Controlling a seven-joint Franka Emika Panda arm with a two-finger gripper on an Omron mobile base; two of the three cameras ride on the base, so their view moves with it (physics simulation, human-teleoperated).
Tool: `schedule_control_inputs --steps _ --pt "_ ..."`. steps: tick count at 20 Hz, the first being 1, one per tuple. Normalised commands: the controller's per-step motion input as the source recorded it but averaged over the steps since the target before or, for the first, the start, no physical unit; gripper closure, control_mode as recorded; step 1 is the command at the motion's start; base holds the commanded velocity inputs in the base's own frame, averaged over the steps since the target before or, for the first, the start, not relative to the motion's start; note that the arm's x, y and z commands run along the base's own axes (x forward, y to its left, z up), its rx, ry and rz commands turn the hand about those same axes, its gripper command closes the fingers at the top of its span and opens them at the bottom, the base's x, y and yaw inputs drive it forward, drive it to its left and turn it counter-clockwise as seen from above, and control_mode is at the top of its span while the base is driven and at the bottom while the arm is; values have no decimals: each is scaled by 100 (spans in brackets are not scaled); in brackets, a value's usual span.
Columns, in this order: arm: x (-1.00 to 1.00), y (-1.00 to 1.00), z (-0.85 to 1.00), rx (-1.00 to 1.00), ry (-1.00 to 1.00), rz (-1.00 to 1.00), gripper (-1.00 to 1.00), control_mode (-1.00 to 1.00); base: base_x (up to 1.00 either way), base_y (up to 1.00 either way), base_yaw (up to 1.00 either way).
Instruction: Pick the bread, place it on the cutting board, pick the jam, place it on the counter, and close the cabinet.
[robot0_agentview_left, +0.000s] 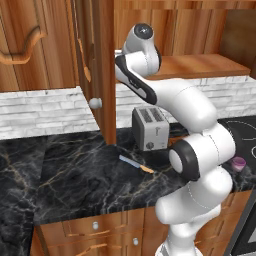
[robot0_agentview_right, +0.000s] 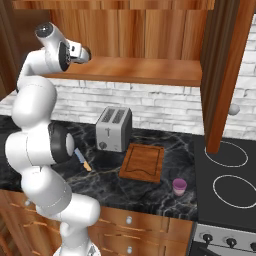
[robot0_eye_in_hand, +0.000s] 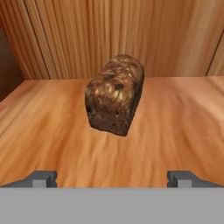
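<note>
The bread (robot0_eye_in_hand: 114, 94) sits on the wooden shelf (robot0_eye_in_hand: 175, 131) inside the open cabinet (robot0_agentview_right: 145, 35), near the shelf's left end and a little short of the back wall. The gripper (robot0_eye_in_hand: 113, 178) faces it with jaws spread wide, holding nothing, its tips apart from the loaf. Below, on the counter (robot0_agentview_right: 150, 192), the cutting board (robot0_agentview_right: 143, 162) lies just right of the toaster (robot0_agentview_right: 114, 129), with a knife (robot0_agentview_right: 82, 160) to the toaster's left. The jam (robot0_agentview_right: 179, 186) stands near the counter's front edge, beside the stove (robot0_agentview_right: 227, 200).
</note>
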Motion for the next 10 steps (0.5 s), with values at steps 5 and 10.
schedule_control_inputs --steps 5,10 --pt "13 0 0 0 -4 0 -100 -100 0 0 0" --pt "14 0 0 -1 -3 0 -100 -100 0 0 0"
